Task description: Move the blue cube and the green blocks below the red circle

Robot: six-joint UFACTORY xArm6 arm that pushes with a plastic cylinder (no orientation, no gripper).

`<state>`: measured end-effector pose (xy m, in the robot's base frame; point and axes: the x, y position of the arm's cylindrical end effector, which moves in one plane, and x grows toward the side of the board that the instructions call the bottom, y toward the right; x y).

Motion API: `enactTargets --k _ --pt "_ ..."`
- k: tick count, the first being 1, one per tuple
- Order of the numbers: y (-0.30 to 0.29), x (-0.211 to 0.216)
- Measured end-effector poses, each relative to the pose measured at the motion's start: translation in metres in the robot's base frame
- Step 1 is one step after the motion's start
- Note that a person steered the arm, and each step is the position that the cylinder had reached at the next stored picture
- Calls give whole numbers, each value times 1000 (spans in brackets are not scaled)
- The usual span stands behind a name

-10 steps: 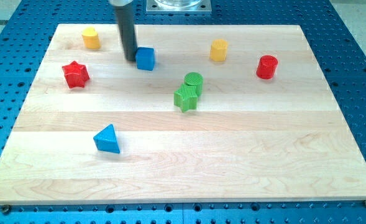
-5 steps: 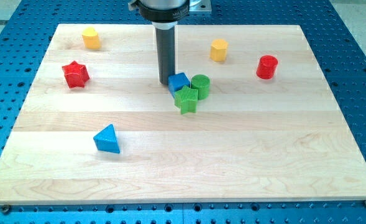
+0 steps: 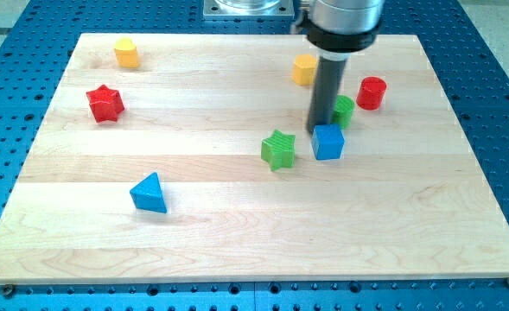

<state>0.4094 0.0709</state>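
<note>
The blue cube [image 3: 328,142] sits right of the board's middle, with my tip [image 3: 320,130] touching its upper left edge. The green circle [image 3: 344,111] stands just above the cube, partly hidden behind my rod, and close to the lower left of the red circle [image 3: 372,92]. The green star [image 3: 278,149] lies apart, left of the blue cube. The rod comes down from the view's top.
A yellow block [image 3: 303,69] sits left of the rod near the top. Another yellow block [image 3: 126,53] is at the top left. A red star [image 3: 104,103] is at the left. A blue triangle [image 3: 149,193] lies at the lower left. The wooden board [image 3: 254,242] rests on a blue perforated table.
My tip has swept to the right, pushing the blue cube right and down. The green circle moved right toward the red circle. The green star shifted slightly right and down.
</note>
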Motion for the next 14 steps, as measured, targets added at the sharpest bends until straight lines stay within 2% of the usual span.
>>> enactTargets --k 1,2,3,4,5,6,7,8,9,12,14 --pt "-15 8" --pt "25 -33" --pt "80 -12" --pt "101 -1" --pt "61 33" --pt "114 44" --pt "127 43" --pt "114 97" --pt "16 108" --pt "23 26" --pt "-38 -11"
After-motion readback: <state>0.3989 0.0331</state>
